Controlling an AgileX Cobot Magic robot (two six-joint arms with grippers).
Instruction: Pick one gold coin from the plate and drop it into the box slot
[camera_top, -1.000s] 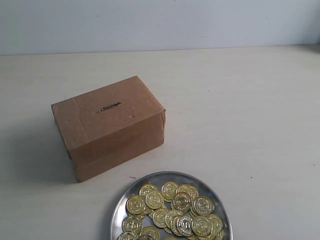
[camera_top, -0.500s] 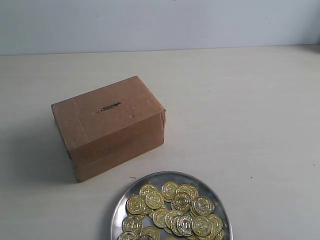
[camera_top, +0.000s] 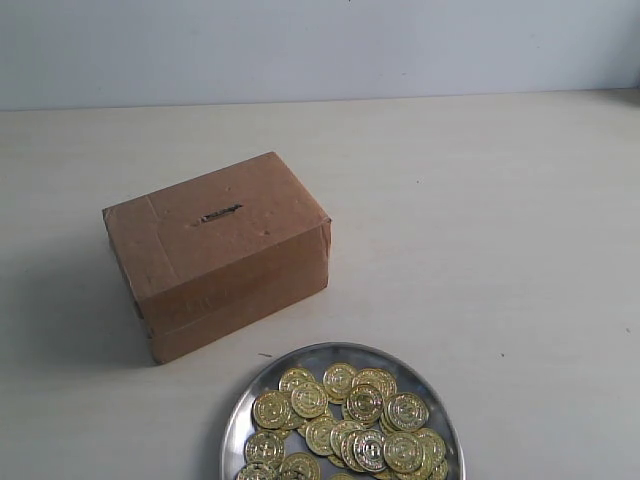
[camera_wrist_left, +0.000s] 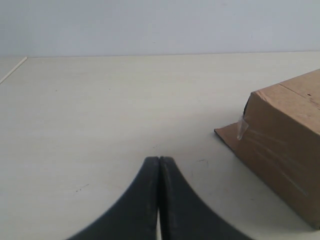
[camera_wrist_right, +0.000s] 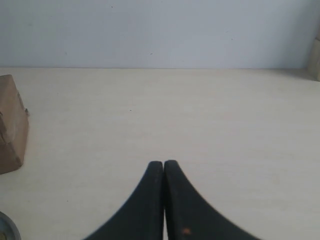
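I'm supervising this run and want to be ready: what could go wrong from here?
The coins overlap in a heap on the plate, so a pinch may lift two or none.
The slot is thin and skewed on the box; a misaligned coin could bounce off.
The left gripper and right gripper are shut; either must open first.

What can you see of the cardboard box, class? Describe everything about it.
The box is a rectangular brown cardboard carton, closed, with glossy tape lifting slightly at one corner in the left wrist view. A short dark slot is cut in its top face. It sits flat on the pale table, turned at an angle, beyond the plate and apart from it. Nothing rests on it.
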